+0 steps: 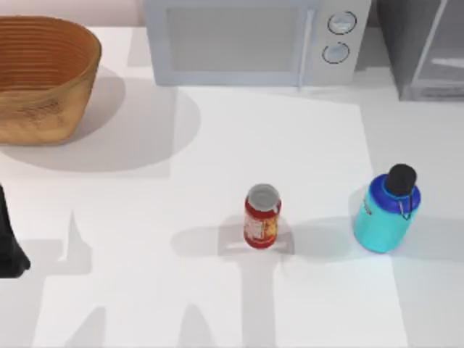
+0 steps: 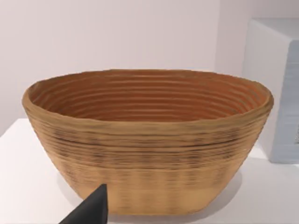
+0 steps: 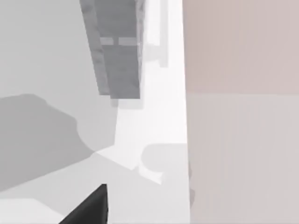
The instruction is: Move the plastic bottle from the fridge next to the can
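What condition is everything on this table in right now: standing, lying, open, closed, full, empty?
plastic bottle: upright on the table, cap on, right of the can, apart from it.
can: upright, top sealed.
basket: upright, empty inside.
microwave: door closed.
fridge: at the table's back right; whether its door is open or closed cannot be told.
left arm: parked at the table's left edge.

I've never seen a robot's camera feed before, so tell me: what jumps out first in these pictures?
The bright turquoise plastic bottle with its black cap stands on the white table toward the right, with the small red can standing apart to its left near the middle. A big woven basket sits at the far left corner, and a white microwave stands along the back edge, beside the grey fridge at the right.
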You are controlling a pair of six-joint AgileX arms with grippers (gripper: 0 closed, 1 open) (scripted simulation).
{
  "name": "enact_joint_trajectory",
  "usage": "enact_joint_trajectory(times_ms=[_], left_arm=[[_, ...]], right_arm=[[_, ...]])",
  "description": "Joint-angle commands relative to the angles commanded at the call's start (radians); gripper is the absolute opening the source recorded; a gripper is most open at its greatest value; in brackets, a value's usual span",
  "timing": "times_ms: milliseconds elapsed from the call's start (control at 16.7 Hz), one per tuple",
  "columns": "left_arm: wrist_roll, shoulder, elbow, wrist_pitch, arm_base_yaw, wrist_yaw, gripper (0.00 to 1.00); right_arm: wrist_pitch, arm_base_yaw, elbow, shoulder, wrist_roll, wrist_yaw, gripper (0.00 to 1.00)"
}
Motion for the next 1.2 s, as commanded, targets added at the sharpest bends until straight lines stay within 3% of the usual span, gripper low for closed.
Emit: enact_joint_trajectory(times_ms=[360, 600, 840, 1200], left_arm=[[0.000, 0.000, 0.000, 0.000, 0.000, 0.000, 1.00], [0.000, 0.000, 0.000, 0.000, 0.000, 0.000, 1.00], [0.000, 0.000, 0.000, 0.000, 0.000, 0.000, 1.00], [0.000, 0.000, 0.000, 0.000, 0.000, 0.000, 1.00]], right_arm=[[0.002, 0.003, -0.002, 0.001, 0.000, 0.001, 1.00], [0.093, 0.073, -0.005, 0.008, 0.105, 0.011, 1.00], [0.310, 0.237, -0.011, 0.017, 0.371, 0.047, 1.00], [0.741, 0.558, -0.020, 0.026, 0.917, 0.126, 1.00]])
